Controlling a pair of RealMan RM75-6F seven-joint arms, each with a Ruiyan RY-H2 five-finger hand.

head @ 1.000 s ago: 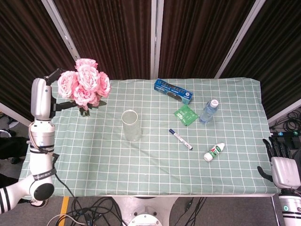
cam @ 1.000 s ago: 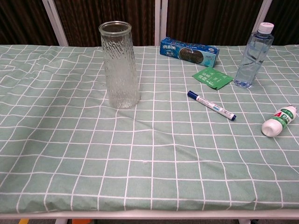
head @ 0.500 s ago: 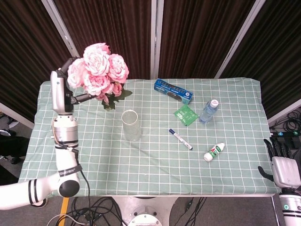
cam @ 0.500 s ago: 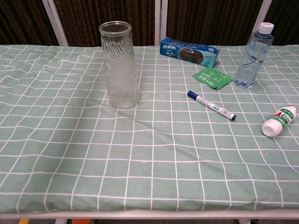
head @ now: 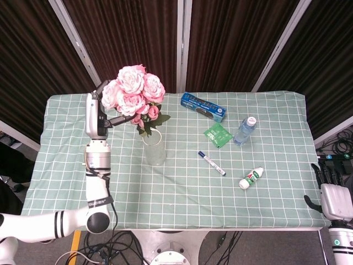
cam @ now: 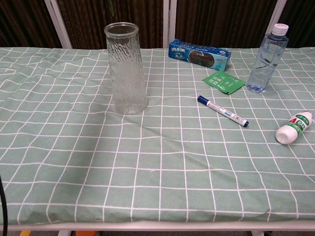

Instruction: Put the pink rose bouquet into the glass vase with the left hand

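Ribbed clear glass vase (cam: pixel 126 69); matt checked cloth (cam: pixel 147 162), seemingly cotton.

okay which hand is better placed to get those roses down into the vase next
Left. The left hand holds the pink rose bouquet in the air, beside and above the glass vase. The right hand hangs off the table's right edge, holding nothing.

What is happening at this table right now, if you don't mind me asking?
The robot's left hand holds a pink rose bouquet in the air, above and just behind the glass vase. The vase stands upright and holds nothing yet, so the flowers are not yet in. The right hand rests idle off the table's right edge, holding nothing. A marker, a water bottle, a blue box, a green packet and a small white bottle lie untouched on the checked cloth.
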